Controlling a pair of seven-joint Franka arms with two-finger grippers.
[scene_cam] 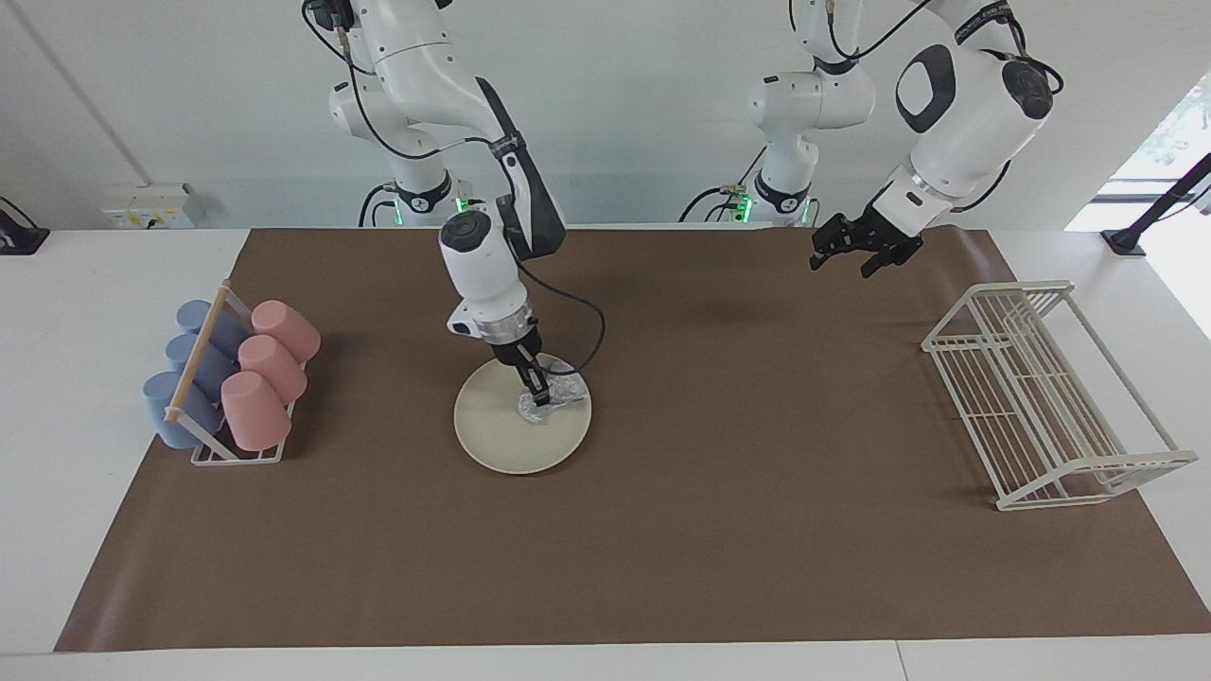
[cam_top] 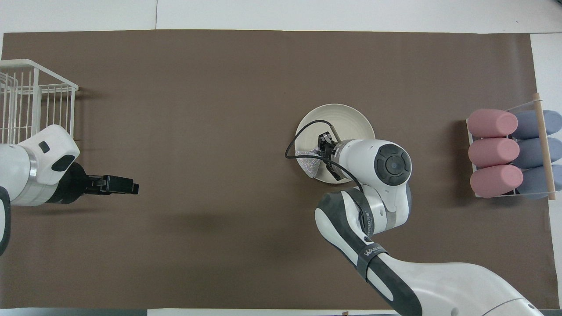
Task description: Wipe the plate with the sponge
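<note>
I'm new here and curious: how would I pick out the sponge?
Find the brown mat, then the round cream plate on it. The sponge is the small crinkly silver wad on that plate, pinched by the right gripper; nothing else glitters.

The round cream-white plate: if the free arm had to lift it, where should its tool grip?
Take the round cream-white plate by its shallow rim at the edge farthest from the robots, coming in low: it lies flat, and the right tool presses the crinkly silver sponge onto the nearer part.
</note>
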